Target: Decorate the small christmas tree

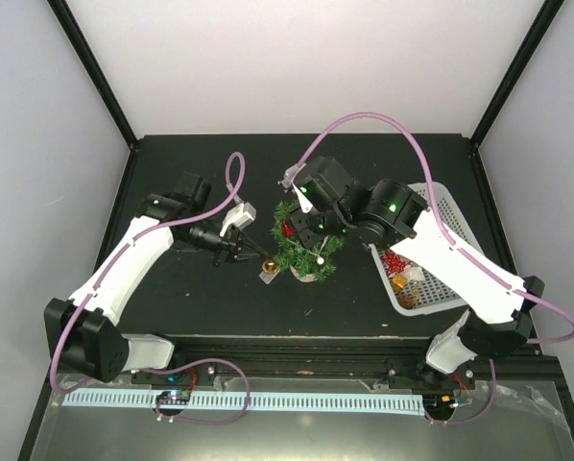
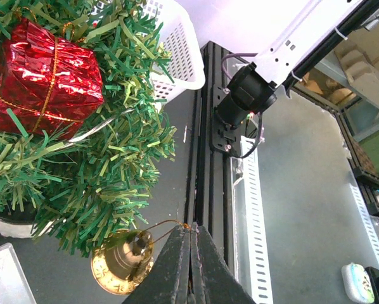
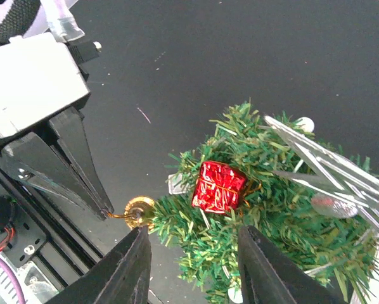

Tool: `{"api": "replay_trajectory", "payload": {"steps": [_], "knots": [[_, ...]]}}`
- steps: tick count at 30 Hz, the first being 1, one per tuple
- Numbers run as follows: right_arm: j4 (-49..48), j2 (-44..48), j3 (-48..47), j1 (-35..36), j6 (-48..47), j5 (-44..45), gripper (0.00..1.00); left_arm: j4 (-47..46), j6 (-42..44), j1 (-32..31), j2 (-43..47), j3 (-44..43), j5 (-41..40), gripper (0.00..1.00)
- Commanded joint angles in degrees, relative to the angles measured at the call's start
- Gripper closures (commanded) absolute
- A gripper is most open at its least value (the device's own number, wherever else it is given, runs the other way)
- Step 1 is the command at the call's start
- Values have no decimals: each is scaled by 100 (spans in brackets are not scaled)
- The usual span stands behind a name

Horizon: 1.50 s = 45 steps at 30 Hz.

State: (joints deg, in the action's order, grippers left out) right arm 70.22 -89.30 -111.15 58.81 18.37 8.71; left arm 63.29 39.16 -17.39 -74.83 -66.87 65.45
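Nearest your left wrist camera, your left gripper (image 2: pixel 191 233) is pinched tight on the thin gold loop of a small gold bell (image 2: pixel 122 264), which hangs just beside the lower branches of the small christmas tree (image 1: pixel 306 245). The tree stands upright on the black bench (image 1: pixel 201 298), left of the white basket (image 1: pixel 450 216). A red foil gift (image 3: pixel 218 185) sits in its branches. Your right gripper (image 3: pixel 192 250) hovers over the tree, jaws parted and empty.
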Motion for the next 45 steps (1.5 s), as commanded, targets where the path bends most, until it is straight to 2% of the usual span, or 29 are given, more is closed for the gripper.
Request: {"api": "replay_trajectory", "payload": {"steps": [1,23,31,45], "knots": [[-103,248,216,34,184,274,60,-75,111,-67,5,49,8,98],[-330,749,1122,34,575,228,60,-467,-133,-445,-328,-92,-718,98],[-388,871,1298,33,647,251,59,-388,-116,-518,-625,-454,-759,99],[-391,866,1333,30,608,231,59,-227,18,-590,-679,-520,-944,98]]}}
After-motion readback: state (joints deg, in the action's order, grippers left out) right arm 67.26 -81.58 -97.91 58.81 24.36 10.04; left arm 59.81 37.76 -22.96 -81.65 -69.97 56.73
